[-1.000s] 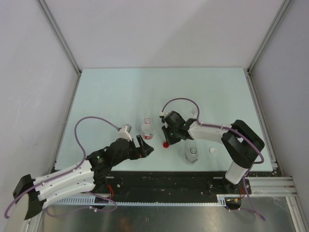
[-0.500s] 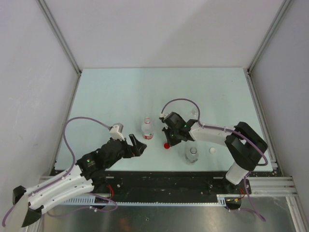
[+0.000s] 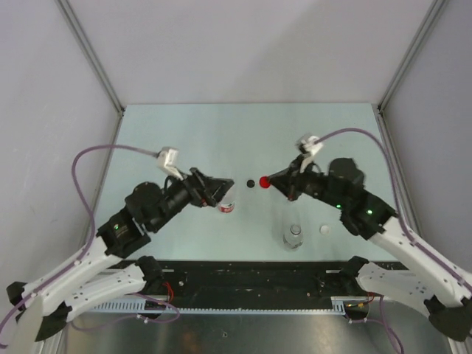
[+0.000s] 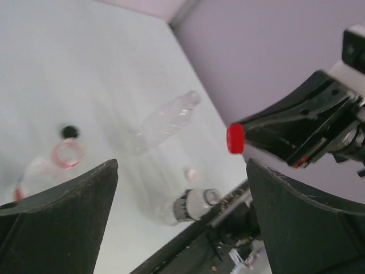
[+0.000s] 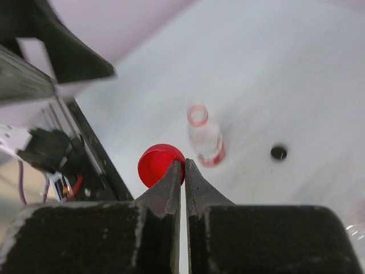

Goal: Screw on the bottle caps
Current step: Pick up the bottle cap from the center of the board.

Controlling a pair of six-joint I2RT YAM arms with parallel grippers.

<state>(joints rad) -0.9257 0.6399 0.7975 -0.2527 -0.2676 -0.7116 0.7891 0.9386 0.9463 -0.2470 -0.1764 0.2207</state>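
My right gripper [image 3: 275,181] [image 5: 183,169] is shut on the rim of the red cap [image 3: 264,181] [image 5: 159,165] [image 4: 235,138], holding it in the air above the table. The red-labelled bottle [image 3: 228,206] [image 5: 204,137] [image 4: 63,157] stands upright with its mouth uncapped. My left gripper [image 3: 221,190] [image 4: 182,222] is wide open just beside and above that bottle, with nothing between its fingers. The black cap [image 3: 250,183] [image 5: 278,152] [image 4: 69,132] lies on the table between the two grippers. The whitish cap [image 3: 324,230] [image 4: 193,174] lies near the front right.
A second clear bottle [image 3: 293,236] [image 4: 191,204] stands near the front edge. A third clear bottle [image 4: 165,119] stands upright farther back, mostly hidden under my right arm in the top view. Grey walls enclose the table [image 3: 184,140].
My right gripper closed on the red cap and lifted it up and back off the table. My left arm swung up toward the red-labelled bottle. The black cap has come into view.
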